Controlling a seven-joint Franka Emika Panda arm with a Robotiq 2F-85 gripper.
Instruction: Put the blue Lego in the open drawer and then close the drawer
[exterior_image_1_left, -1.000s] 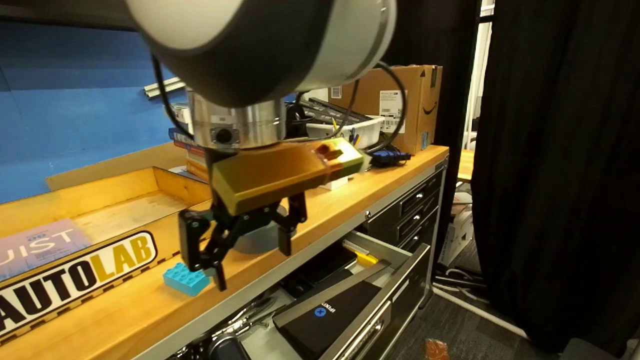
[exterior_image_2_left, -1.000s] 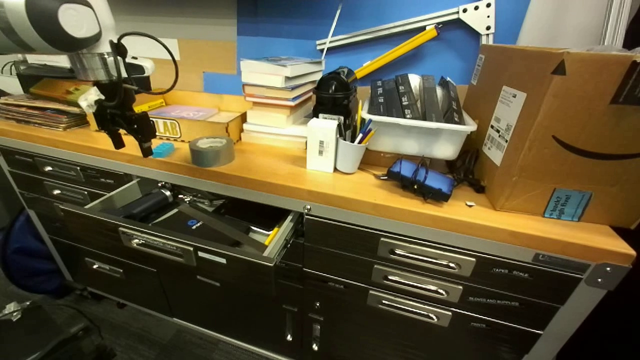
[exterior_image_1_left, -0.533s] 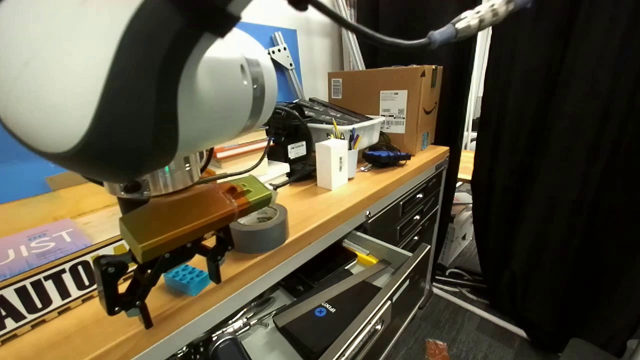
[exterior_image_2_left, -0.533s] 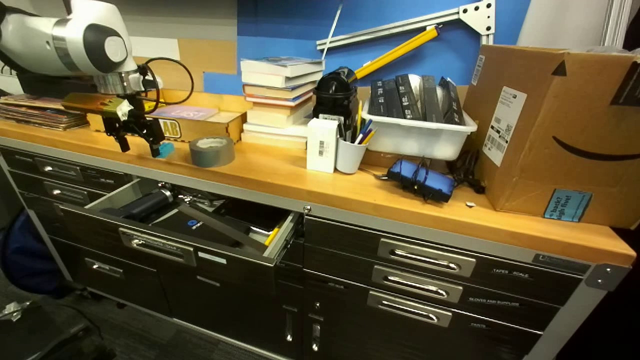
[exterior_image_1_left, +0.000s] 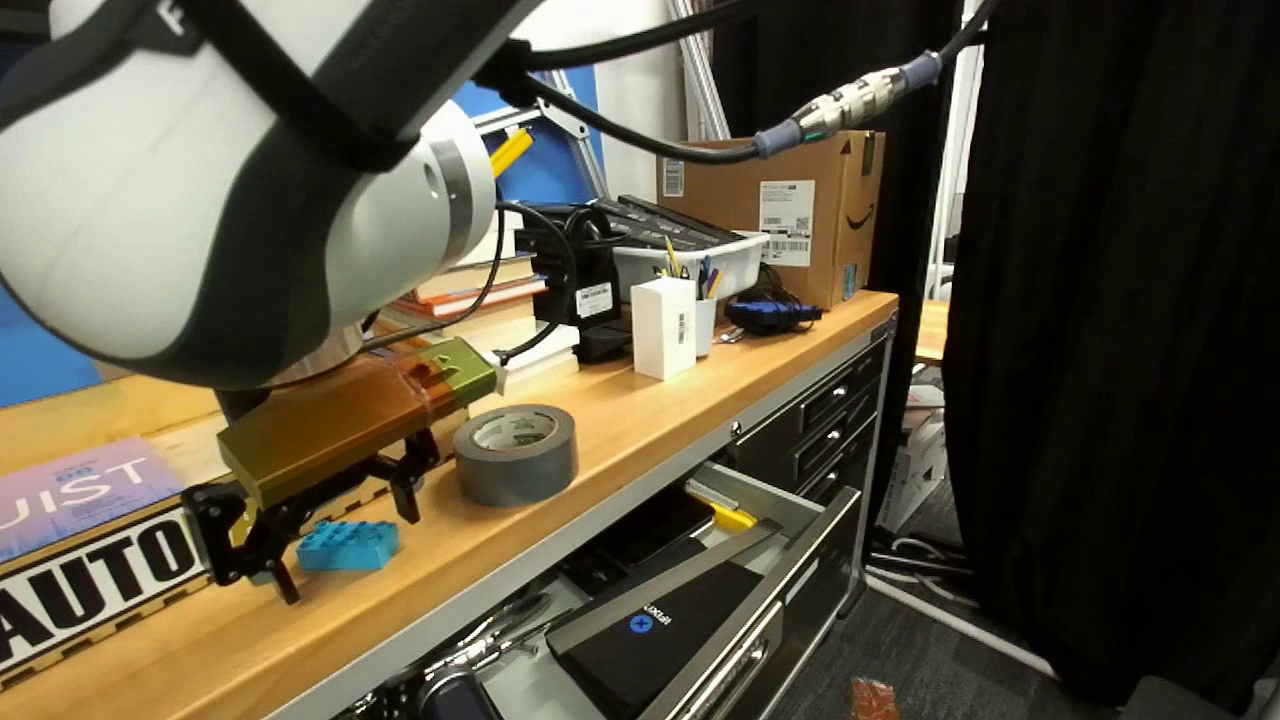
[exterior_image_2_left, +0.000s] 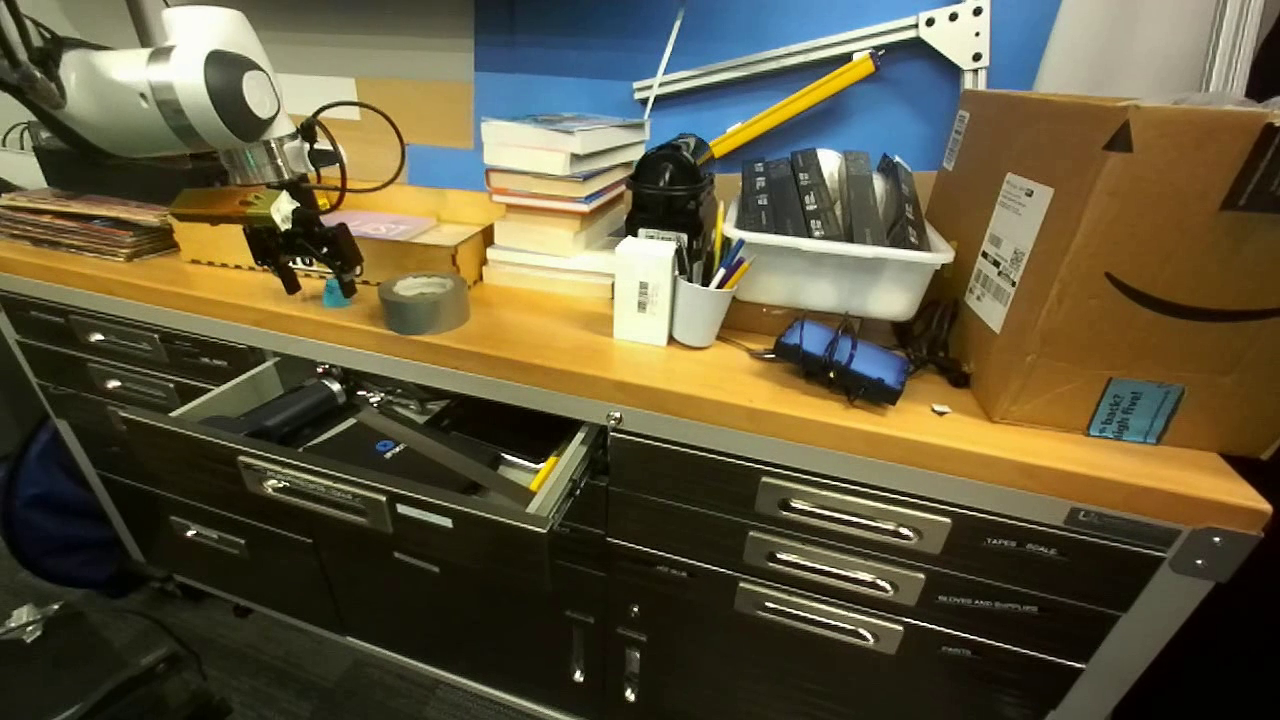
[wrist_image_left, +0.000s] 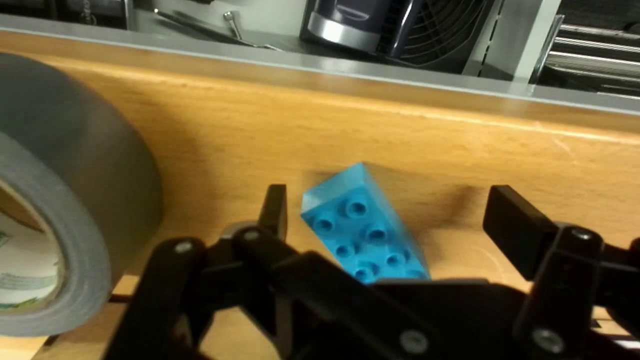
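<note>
Pincer (wrist_image_left: 395, 220) spread wide, I have the blue Lego (wrist_image_left: 365, 230) between its two fingers, and the wrist view shows me a gap on each side of the brick. The finger nearer the tape roll (exterior_image_1_left: 520, 478) is just beside it; the one farther from the roll leaves more room. The Lego lies studs up on the table (exterior_image_2_left: 540, 330), near the roll and askew between the fingers (one end is hidden behind the pincer's dark body in the wrist view, so I see only part of it there). Whether the fingertips touch the table, I can't tell from my station. Below the roll, at the front of the table, the drawer (exterior_image_2_left: 215, 455) stands pulled out. Inside it I make out a black case (exterior_image_1_left: 700, 613) with a round blue mark, and a yellow object (exterior_image_1_left: 733, 518) near it. Behind the roll sits a wooden tray (exterior_image_2_left: 462, 255), with a stack of books (exterior_image_2_left: 560, 190) beside it. Farther along from the roll I see a white box (exterior_image_2_left: 640, 270) and a cup of pens (exterior_image_2_left: 702, 315), then a large cardboard box (exterior_image_2_left: 1090, 250), well apart from the roll.
</note>
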